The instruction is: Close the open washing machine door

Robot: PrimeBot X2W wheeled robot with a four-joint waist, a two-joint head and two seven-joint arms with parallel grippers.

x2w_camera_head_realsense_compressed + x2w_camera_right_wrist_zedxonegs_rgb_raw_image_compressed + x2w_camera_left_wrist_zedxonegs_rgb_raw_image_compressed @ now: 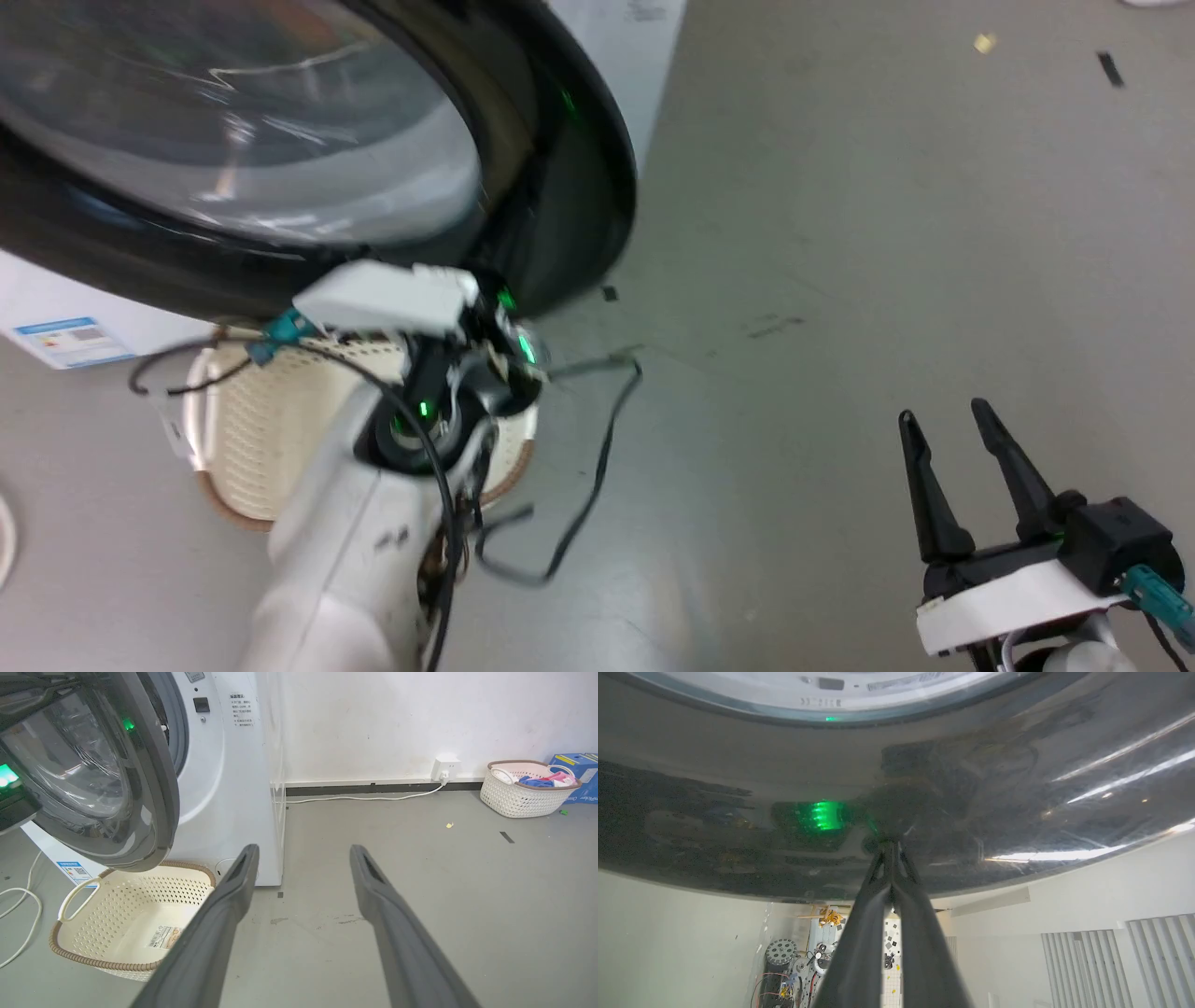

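Observation:
The washing machine door (560, 168) stands open, its glossy black rim and bulging glass window at the upper left of the head view. My left gripper (891, 845) is shut, its fingertips pressed against the door's black rim (924, 788); in the head view its wrist sits just under the rim. The right wrist view shows the door (93, 774) swung out from the white machine (224, 774). My right gripper (945, 415) hangs open over the floor at the lower right, holding nothing, well away from the door.
A cream perforated basket (126, 914) sits on the floor below the door, in front of the machine. A second basket (528, 788) with clothes stands by the far wall beside a blue box (577, 772). White cables (28, 900) lie at the left. Grey floor (887, 233) spreads to the right.

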